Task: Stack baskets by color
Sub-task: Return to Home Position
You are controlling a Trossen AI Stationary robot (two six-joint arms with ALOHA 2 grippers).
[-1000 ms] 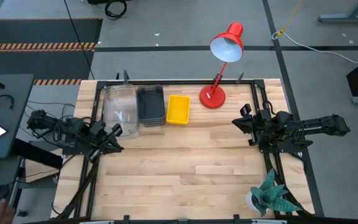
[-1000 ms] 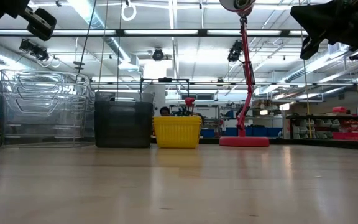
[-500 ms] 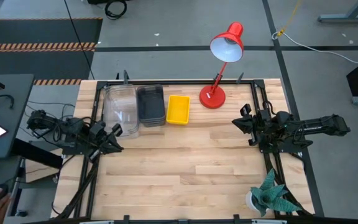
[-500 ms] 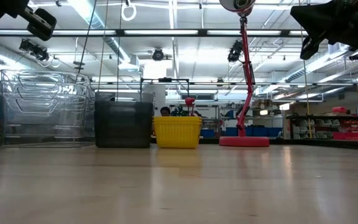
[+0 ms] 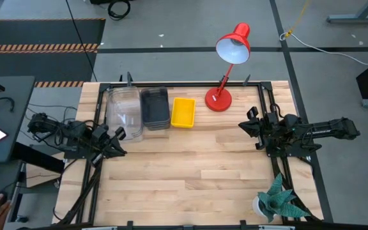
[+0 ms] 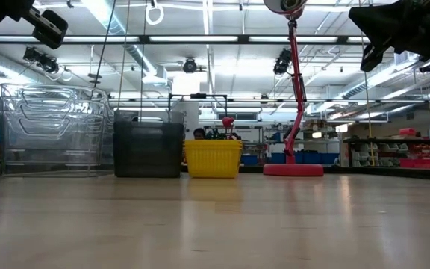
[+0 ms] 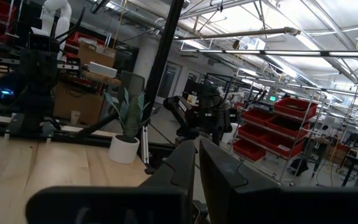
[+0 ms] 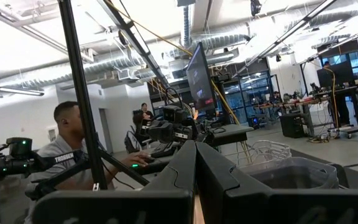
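Yellow baskets [image 5: 183,112], dark grey baskets [image 5: 154,107] and clear baskets [image 5: 124,112] sit grouped by colour, side by side along the bench's [image 5: 190,172] far edge. I judge the stacking done. The left end effector [image 5: 120,144] and right end effector [image 5: 246,128] hang clenched and empty at the bench's sides.

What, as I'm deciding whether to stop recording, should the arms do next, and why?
Probably just hold still and end. The clear baskets, dark grey baskets and yellow baskets stand sorted by colour along the far edge of the table; the left pincer and right pincer are shut, empty, out at its sides.
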